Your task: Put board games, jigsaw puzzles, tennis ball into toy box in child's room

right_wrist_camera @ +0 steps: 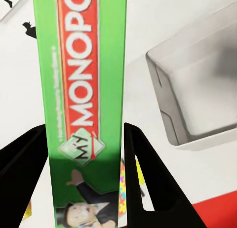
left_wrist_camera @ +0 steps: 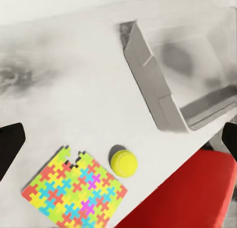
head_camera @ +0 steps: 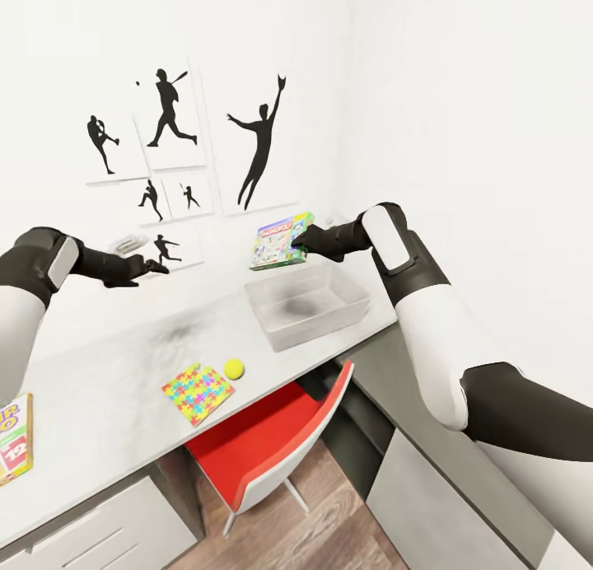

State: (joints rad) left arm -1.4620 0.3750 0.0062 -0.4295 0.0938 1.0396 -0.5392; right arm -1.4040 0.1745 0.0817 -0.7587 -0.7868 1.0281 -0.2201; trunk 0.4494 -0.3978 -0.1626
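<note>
Head view: right gripper (head_camera: 303, 242) clamps the board game (head_camera: 281, 240) (a green box), held above the toy box's (head_camera: 272, 329) far-left rim.

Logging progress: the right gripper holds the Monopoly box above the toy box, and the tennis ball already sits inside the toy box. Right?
Not quite. The tennis ball lies on the table beside the jigsaw puzzle, outside the toy box, as the head view shows. The right gripper does hold the Monopoly box above it.

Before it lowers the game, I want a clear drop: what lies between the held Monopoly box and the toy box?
Nothing: in the head view the Monopoly box in the right hand hangs over the toy box.
</note>
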